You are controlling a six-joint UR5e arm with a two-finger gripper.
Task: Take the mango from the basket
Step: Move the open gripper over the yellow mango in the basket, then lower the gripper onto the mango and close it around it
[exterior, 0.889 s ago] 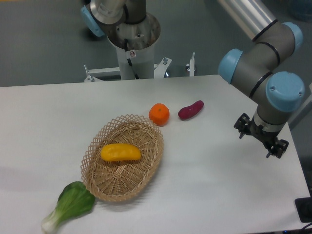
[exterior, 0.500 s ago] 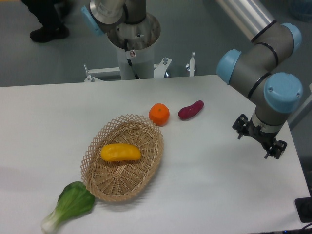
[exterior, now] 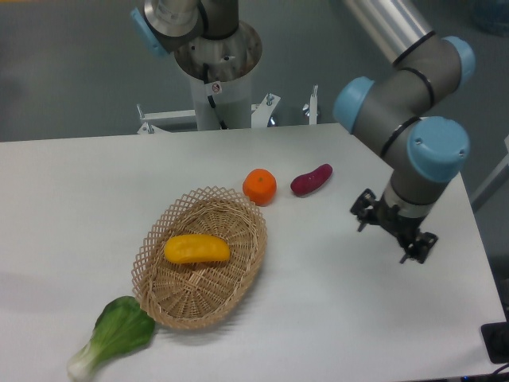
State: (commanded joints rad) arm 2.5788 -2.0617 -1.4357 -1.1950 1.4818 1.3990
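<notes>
Mango [exterior: 196, 249] lies in basket [exterior: 155, 297] centre, long axis running roughly left-right in view, ends about level. Gripper [exterior: 394, 236] hangs over bench [exterior: 334, 318] well right of basket, holding nothing; finger gap too small to judge, probably apart. Tangerine [exterior: 259, 186] sits just beyond basket rim.

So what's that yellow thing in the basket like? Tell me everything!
That's the mango. It is smooth, yellow-orange and oblong, a bit like a fat bean, with a slight shine. It lies on its side, lengthwise across the upper middle of the woven basket, resting on the wicker floor. Nothing else is in the basket with it, and nothing else touches it. It looks whole and unmarked. The gripper is far off to its right, over the table, not holding it.
</notes>
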